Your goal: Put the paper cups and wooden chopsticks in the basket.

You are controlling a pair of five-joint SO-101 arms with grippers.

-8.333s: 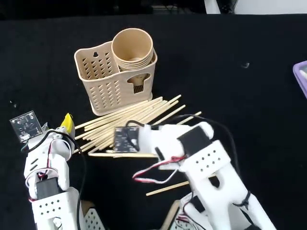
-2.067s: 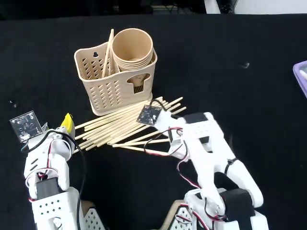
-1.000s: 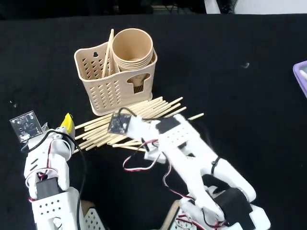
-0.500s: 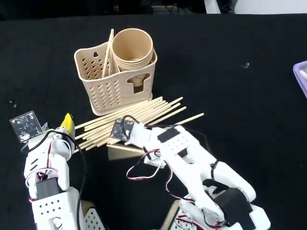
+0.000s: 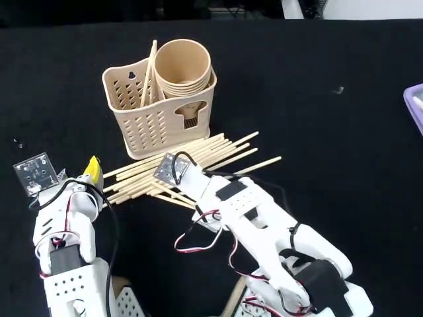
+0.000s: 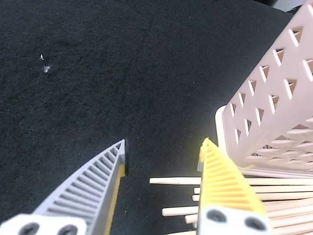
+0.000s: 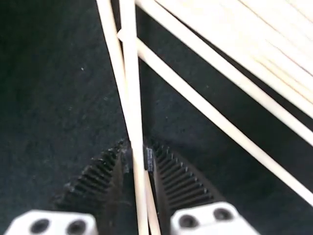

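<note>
Many thin, pale chopsticks (image 5: 205, 152) (loosely fanned)

We find paper cups (image 5: 182, 63) in the basket's (image 5: 158, 122) right compartment, two chopsticks (image 5: 149, 72) in its left. More chopsticks (image 5: 198, 153) lie before it on the desk (image 5: 330, 165).

Since 8.3 s ago, two wooden chopsticks have come to stand in the basket (image 5: 158, 125). The right hand (image 7: 137, 152) has returned to the pile and closed on loose chopsticks (image 7: 131, 98).
</note>
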